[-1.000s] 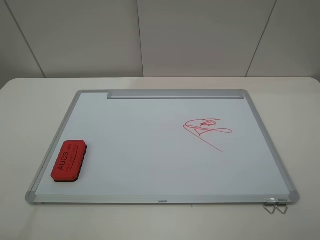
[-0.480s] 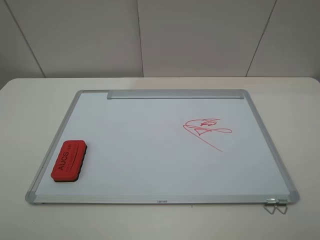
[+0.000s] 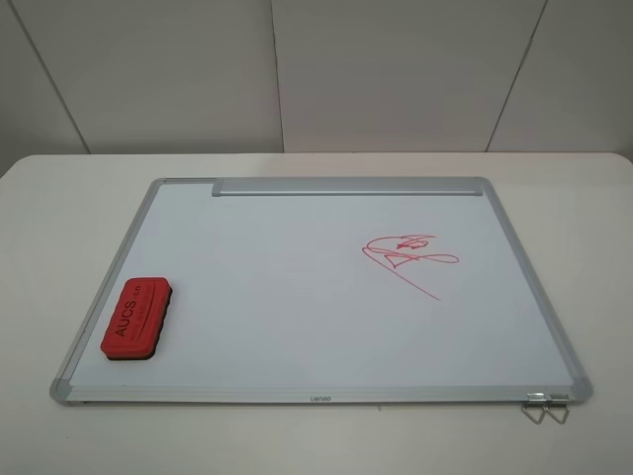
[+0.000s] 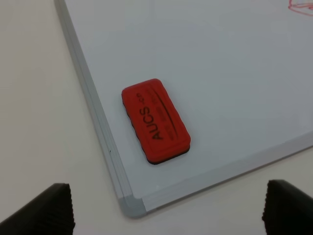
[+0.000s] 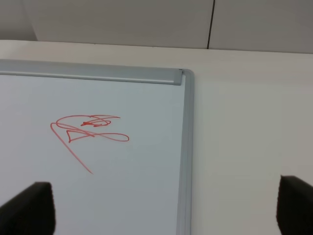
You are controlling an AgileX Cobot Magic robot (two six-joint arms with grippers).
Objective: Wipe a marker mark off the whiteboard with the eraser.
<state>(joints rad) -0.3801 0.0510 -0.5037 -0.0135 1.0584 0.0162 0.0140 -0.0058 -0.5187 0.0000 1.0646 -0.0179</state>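
A: Grippers first, pls. What does the left gripper point(image 4: 168, 208) do?

B: In the left wrist view only its two black fingertips point(image 4: 46, 210) show, at the two lower corners of the picture. They are spread wide, nothing between them. They hang above the near-left corner of the whiteboard point(image 4: 128, 204), not touching it.

A: And the right gripper point(image 5: 166, 208)?

B: Same. Its two dark fingertips point(image 5: 27, 208) are far apart, empty, w/ the right frame rail of the whiteboard point(image 5: 185, 161) running between them. Neither gripper appears in the exterior high view.

A: Where is the eraser point(image 3: 137, 320)?

B: It lies flat on the whiteboard point(image 3: 297, 297), near the left frame rail and toward the front-left corner. Red top w/ black "AUCS" letters facing up, black felt base on the white surface. In the left wrist view the eraser point(image 4: 155, 120) sits just beside the rail, apart from both fingertips.

A: The marker mark point(image 3: 408, 256)?

B: Thin red loops w/ a long diagonal tail, on the right half of the board, well apart from the eraser. The right wrist view shows the mark point(image 5: 88, 133) between the tray bar point(image 5: 93, 73) and the gripper, left of the right rail there.

A: Other things?

B: The tray bar point(image 3: 348, 186) runs along the far edge. A small wire clip point(image 3: 545, 407) sticks out at the front-right corner. The board rests on a white table point(image 3: 59, 218).
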